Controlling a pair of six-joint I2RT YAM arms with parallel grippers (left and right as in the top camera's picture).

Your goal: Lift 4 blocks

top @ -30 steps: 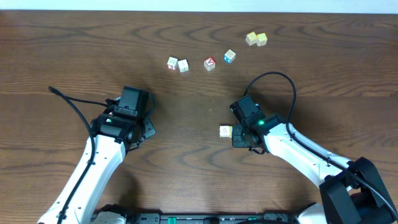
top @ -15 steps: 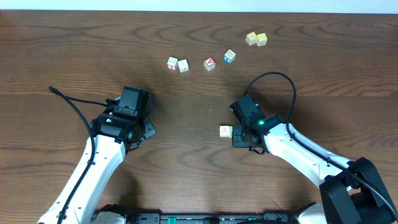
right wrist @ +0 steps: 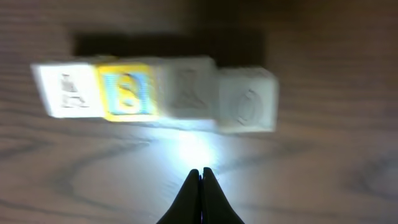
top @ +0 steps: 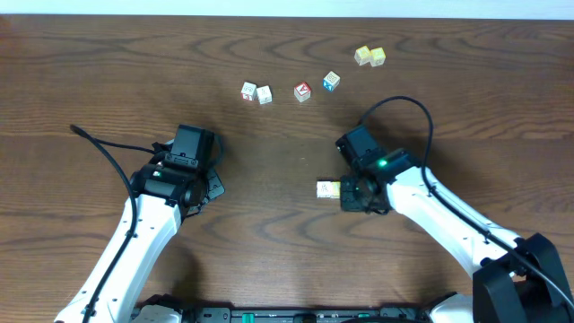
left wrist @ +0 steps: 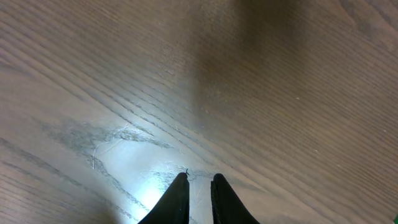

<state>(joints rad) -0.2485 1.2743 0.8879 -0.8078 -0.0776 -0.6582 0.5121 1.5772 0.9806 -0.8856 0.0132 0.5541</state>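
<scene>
Four small blocks lie side by side in a blurred row in the right wrist view: a white one (right wrist: 65,90), a yellow-faced one (right wrist: 127,92) and two cream ones (right wrist: 186,87) (right wrist: 247,99). My right gripper (right wrist: 201,170) is shut and empty just in front of the row, apart from it. From overhead only the row's left end (top: 326,189) shows beside the right gripper (top: 354,193); the other blocks are hidden under the wrist. My left gripper (left wrist: 199,177) (top: 213,187) hovers over bare wood at the left, its jaws all but together with nothing between them.
Farther back on the wooden table (top: 108,72) sit two whitish cubes (top: 249,91) (top: 265,94), a red-faced cube (top: 302,91), a blue-faced cube (top: 331,82) and a yellow-green pair (top: 369,56). The table's far edge runs along the top.
My right arm has shifted slightly right and away from the near edge, and more of the block row shows beside it. The left arm has not moved.
</scene>
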